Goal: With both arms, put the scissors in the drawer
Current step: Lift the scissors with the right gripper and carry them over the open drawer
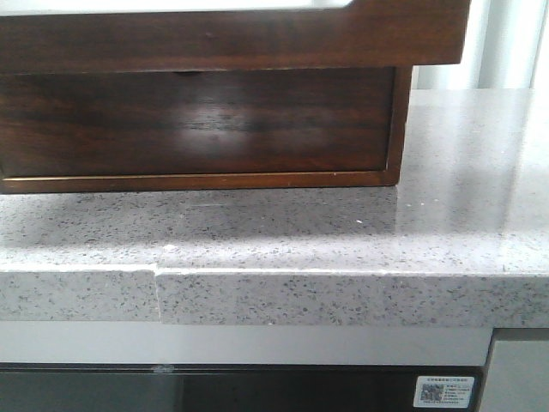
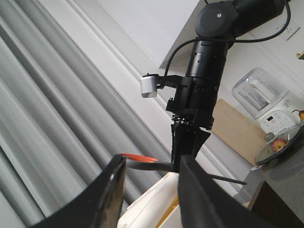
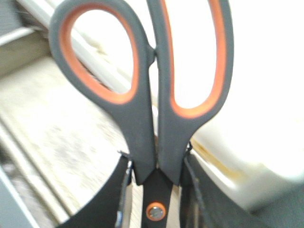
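Left end effector (image 2: 149, 190) — black fingers spread apart, nothing between them. Ahead of it hangs the right arm (image 2: 202, 80), black and cylindrical. Right end effector (image 3: 154, 190) — closed on the grey-handled scissors with orange loop inserts (image 3: 152, 104), gripped near the pivot. Front view: glossy dark reddish-brown wooden drawer (image 1: 232, 39) stands pulled out above the speckled grey stone surface (image 1: 343, 232).
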Action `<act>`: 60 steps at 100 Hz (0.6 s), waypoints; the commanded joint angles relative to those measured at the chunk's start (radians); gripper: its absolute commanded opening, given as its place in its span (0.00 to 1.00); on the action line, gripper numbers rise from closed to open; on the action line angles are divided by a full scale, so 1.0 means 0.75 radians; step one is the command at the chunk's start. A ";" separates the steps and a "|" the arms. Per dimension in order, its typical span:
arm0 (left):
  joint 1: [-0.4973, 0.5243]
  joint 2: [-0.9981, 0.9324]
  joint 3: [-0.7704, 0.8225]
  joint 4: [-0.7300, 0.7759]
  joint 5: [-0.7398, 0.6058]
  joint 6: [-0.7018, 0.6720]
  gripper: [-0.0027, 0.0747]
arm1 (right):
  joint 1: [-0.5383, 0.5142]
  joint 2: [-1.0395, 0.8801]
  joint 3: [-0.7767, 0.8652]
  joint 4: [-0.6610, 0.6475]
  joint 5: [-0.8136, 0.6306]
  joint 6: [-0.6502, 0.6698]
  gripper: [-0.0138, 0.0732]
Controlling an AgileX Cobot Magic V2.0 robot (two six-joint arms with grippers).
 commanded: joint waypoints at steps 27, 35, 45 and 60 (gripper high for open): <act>-0.010 0.007 -0.037 -0.066 -0.060 -0.021 0.36 | 0.281 0.103 -0.037 0.021 -0.268 -0.357 0.07; -0.010 0.007 -0.037 -0.066 -0.060 -0.021 0.36 | 0.286 0.149 -0.037 0.021 -0.256 -0.357 0.07; -0.010 0.007 -0.037 -0.066 -0.060 -0.021 0.36 | 0.286 0.206 -0.037 0.012 -0.237 -0.357 0.07; -0.010 0.007 -0.037 -0.066 -0.060 -0.021 0.36 | 0.286 0.264 -0.037 0.000 -0.202 -0.357 0.07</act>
